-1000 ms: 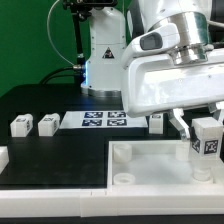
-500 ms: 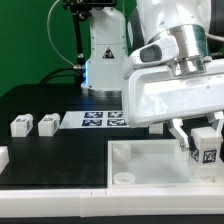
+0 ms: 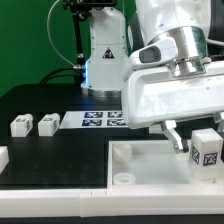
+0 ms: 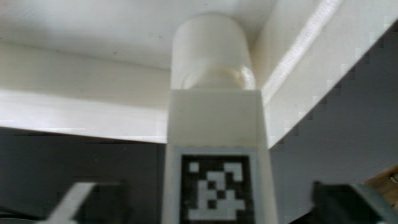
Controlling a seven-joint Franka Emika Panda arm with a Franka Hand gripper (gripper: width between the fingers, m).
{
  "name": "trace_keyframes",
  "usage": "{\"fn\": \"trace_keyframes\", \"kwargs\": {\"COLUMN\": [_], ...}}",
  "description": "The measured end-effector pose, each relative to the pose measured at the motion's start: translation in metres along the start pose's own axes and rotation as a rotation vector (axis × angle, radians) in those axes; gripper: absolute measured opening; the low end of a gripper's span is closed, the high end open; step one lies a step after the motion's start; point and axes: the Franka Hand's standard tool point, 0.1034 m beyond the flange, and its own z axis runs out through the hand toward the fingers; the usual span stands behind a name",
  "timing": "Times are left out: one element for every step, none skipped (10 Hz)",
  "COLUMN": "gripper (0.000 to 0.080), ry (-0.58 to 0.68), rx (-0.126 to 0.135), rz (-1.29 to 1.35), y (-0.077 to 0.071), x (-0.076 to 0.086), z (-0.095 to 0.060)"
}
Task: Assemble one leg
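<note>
The leg (image 3: 208, 150) is at the lower right of the exterior view, close to the frame edge, under the arm's big white hand (image 3: 175, 85). Its tag face is turned twd the camera and the block is a bit tilted, not square to the frame. It's over the right end of the large white tray-like piece (image 3: 150, 172); can't tell if it's touching the tray or just above it. One dark finger (image 3: 176, 137) shows just beside the leg, on the exterior view's left of it, w/ a thin gap btwn them. The other finger is partly visible at the right frame edge.

Wrist view: the leg (image 4: 217, 120) runs away from the camera, tag end nearest, w/ its round peg (image 4: 217, 50) at the far end against white tray surface. The pincer (image 4: 210, 205) straddles the block, w/ a pale tip (image 4: 75, 203) on one side and a dark one (image 4: 350, 203) on the other. There's a dark gap btwn each tip and the leg. It's blurry, but the pincer isn't clamped on the leg, it's standing apart around it.

Mid left of the exterior view: two loose legs (image 3: 20, 126) (image 3: 47, 124) side by side on the black tabletop (image 3: 60, 150), well apart from the tray. The marker board (image 3: 103, 120) lies at centre, beyond the tray's far edge, its right end hidden by the hand. A round corner socket (image 3: 121, 152) shows at the tray's left end. Green backdrop (image 3: 25, 40) at upper left.
</note>
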Motion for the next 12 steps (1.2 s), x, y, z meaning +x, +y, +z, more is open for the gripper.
{"fn": "trace_keyframes", "kwargs": {"gripper": [0.0574,0.0635,0.0645,0.0648,0.0648,0.0649,0.0649,0.0649,0.0649,0.0649,0.0649,0.0649], "ry": [0.0,0.0,0.0,0.0,-0.001,-0.05,-0.073,-0.12,-0.127,-0.209,-0.338,-0.43], "rx": [0.0,0.0,0.0,0.0,0.0,0.011,0.019,0.034,0.037,0.055,0.081,0.099], "rz": [0.0,0.0,0.0,0.0,0.0,0.011,0.009,0.008,0.01,0.022,0.04,0.046], "y": [0.0,0.0,0.0,0.0,0.0,0.0,0.001,0.0,0.002,0.0,-0.002,0.0], "x": [0.0,0.0,0.0,0.0,0.0,0.008,0.027,0.035,0.042,0.036,0.035,0.037], "z": [0.0,0.0,0.0,0.0,0.0,-0.002,-0.009,-0.009,-0.007,-0.004,-0.003,-0.003]}}
